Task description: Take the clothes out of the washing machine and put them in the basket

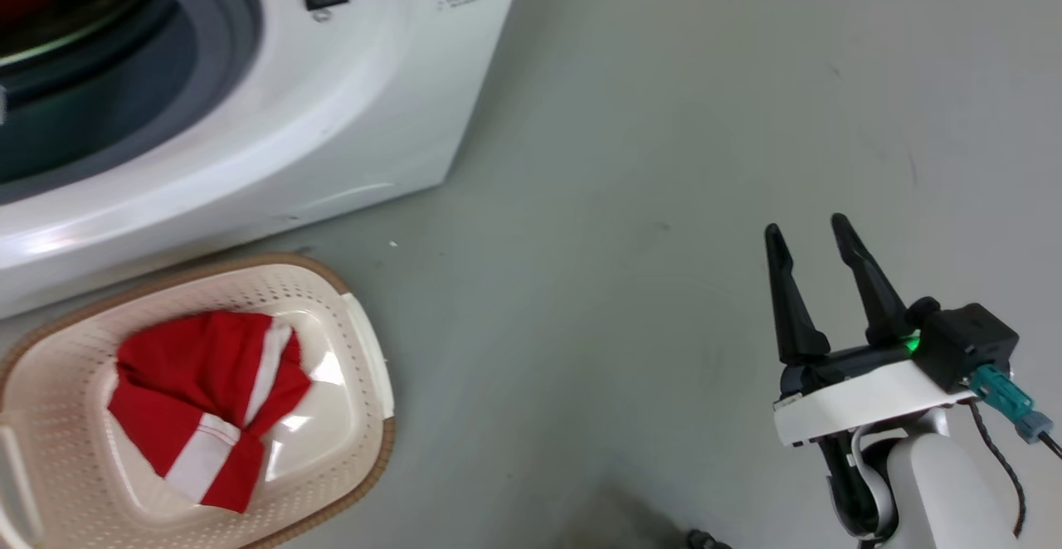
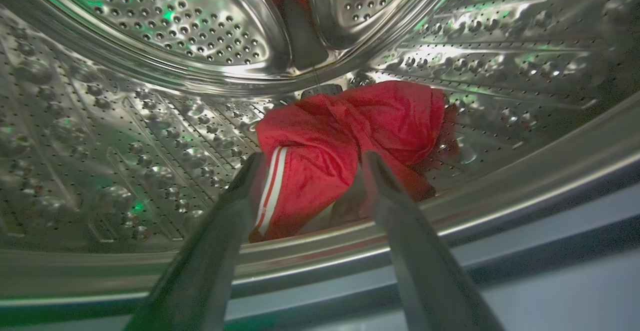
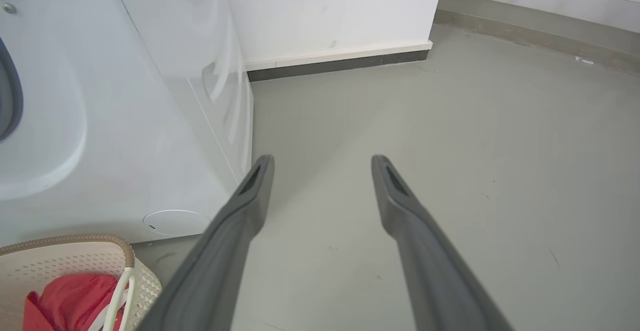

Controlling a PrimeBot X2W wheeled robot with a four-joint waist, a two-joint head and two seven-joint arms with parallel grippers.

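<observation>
One of the clothes, a red garment [image 2: 350, 141] with white stripes, lies crumpled on the floor of the perforated steel drum [image 2: 150, 121] of the washing machine [image 1: 332, 118]. My left gripper [image 2: 312, 158] is open at the drum's mouth, its fingertips on either side of the garment's near part. Another red garment [image 1: 207, 391] with white bands lies in the cream basket [image 1: 365, 366], which stands on the floor in front of the machine. My right gripper [image 1: 809, 230] is open over bare floor to the right, holding nothing. In the right wrist view the basket [image 3: 75, 261] and its garment [image 3: 70, 301] sit at lower left.
The washing machine's white side panel [image 3: 165, 121] stands left of my right gripper [image 3: 322, 158]. A white wall with a dark skirting [image 3: 340, 63] lies behind it. Grey floor [image 1: 664, 159] stretches to the right of the machine and basket.
</observation>
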